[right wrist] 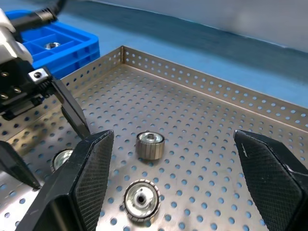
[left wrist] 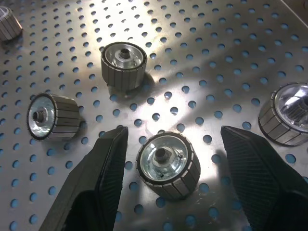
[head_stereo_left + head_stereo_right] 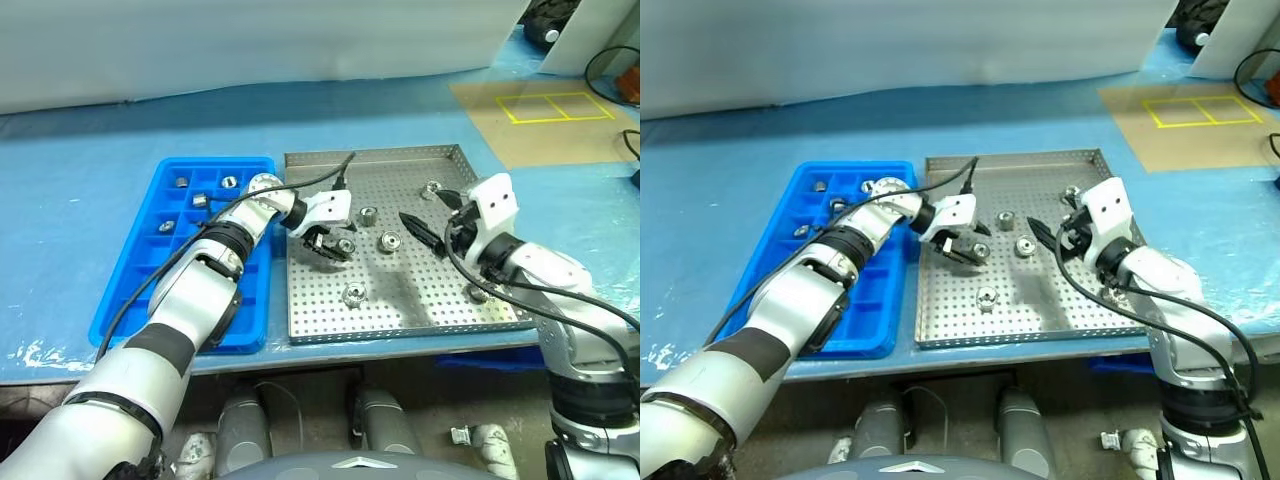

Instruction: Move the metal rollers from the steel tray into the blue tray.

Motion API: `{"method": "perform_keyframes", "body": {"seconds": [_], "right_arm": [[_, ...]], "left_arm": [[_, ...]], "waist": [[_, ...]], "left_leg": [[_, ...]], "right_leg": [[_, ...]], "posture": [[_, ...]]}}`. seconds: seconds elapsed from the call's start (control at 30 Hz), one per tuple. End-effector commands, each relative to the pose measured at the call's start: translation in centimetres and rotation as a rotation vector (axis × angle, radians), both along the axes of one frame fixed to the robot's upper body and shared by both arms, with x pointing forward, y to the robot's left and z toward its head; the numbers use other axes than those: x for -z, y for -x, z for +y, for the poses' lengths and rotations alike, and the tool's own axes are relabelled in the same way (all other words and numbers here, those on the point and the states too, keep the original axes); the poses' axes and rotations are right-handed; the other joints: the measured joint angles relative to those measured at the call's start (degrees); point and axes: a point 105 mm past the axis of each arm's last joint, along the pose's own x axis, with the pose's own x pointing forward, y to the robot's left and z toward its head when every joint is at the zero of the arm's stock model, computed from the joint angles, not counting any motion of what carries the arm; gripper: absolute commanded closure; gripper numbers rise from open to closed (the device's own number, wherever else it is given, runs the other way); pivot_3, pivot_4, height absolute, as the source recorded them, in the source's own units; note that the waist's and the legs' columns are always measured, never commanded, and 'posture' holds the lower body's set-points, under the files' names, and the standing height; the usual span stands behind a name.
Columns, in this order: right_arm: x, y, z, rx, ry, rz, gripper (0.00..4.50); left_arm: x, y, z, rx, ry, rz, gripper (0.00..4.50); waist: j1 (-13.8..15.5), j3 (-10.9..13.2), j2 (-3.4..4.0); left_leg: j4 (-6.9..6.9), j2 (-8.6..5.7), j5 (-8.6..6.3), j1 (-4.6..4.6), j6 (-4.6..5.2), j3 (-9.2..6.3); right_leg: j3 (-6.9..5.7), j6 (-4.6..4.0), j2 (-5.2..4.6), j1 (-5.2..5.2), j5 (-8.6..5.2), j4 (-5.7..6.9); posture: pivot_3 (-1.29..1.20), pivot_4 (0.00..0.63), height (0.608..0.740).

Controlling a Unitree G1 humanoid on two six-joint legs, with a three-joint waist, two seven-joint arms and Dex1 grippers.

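Task partly complete: the blue tray (image 3: 150,270) already carries several metal rollers (image 3: 229,182) in the compartments along its far edge and just behind them, at least five by count, while the compartments toward its near edge are bare. The steel tray (image 3: 440,310) beside it still holds rollers scattered over its perforated floor: one by the far right corner (image 3: 431,188), two near the centre (image 3: 368,215) (image 3: 390,241), one toward the near edge (image 3: 353,294), one by the right rim half hidden behind the right arm, and one under the left gripper (image 3: 965,250). That gripper reaches across from the blue tray's side and hangs low over the steel tray's left-centre with its jaws part open, straddling a single roller (image 2: 168,163) that lies on the floor between the fingers (image 2: 108,178), not touching either; nothing is gripped yet. The right gripper (image 3: 425,232) stands spread wide and empty above the right half of the steel tray, holding nothing. Judgement: roughly half the transfer remains, about six rollers left to move, the next pick being the straddled roller
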Motion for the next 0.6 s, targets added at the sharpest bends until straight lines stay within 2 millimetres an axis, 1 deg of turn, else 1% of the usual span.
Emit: {"method": "perform_keyframes", "body": {"seconds": [0.03,0.13,0.23,0.37,0.53,0.6], "right_arm": [[-0.9,2.7,1.7,-0.130,-0.003,0.013,0.38],[-0.2,3.7,1.9,-0.165,0.014,0.062,0.38],[0.1,4.0,1.9,-0.165,0.032,0.079,0.38],[0.1,3.5,1.5,-0.122,0.050,0.064,0.38],[0.0,2.9,1.0,-0.076,0.068,0.043,0.38],[0.0,2.8,0.9,-0.070,0.076,0.042,0.38]], "left_arm": [[-0.9,-0.3,-0.9,0.017,-0.017,-0.052,1.24],[-0.6,-0.5,-1.0,-0.003,-0.029,-0.065,1.24],[-0.2,-0.9,-1.0,-0.018,-0.054,-0.138,1.24],[0.6,-1.2,-1.0,-0.064,-0.064,-0.142,1.24],[2.2,-1.3,0.0,-0.104,-0.139,-0.117,1.24],[2.5,-1.3,0.3,-0.099,-0.159,-0.118,1.24]], "waist": [[-0.08,0.00,0.00],[-0.53,0.00,0.00],[-1.04,0.00,0.00],[-1.45,0.00,-0.01],[-1.52,-0.01,-0.01],[-1.55,-0.03,-0.01]], "left_leg": [[0.00,0.00,-0.01,-0.01,0.01,0.00],[0.04,-0.02,-0.03,-0.01,0.06,0.00],[0.12,-0.01,-0.04,-0.01,0.07,0.00],[0.17,-0.02,-0.05,-0.03,0.08,0.00],[0.15,-0.02,-0.07,-0.03,0.10,0.00],[0.17,-0.02,-0.07,-0.02,0.10,0.00]], "right_leg": [[0.00,0.00,0.00,0.01,0.00,-0.02],[0.00,0.00,-0.03,0.03,0.00,-0.03],[-0.01,0.01,-0.03,0.06,0.00,-0.03],[-0.02,0.03,-0.03,0.06,-0.01,-0.03],[-0.03,0.03,-0.03,0.06,-0.01,-0.07],[-0.03,0.03,-0.03,0.07,-0.01,-0.06]], "posture": [[-0.59,0.150,0.740],[-0.60,0.150,0.740],[-0.60,0.150,0.740],[-0.61,0.150,0.740],[-0.61,0.150,0.740],[-0.61,0.150,0.740]]}}
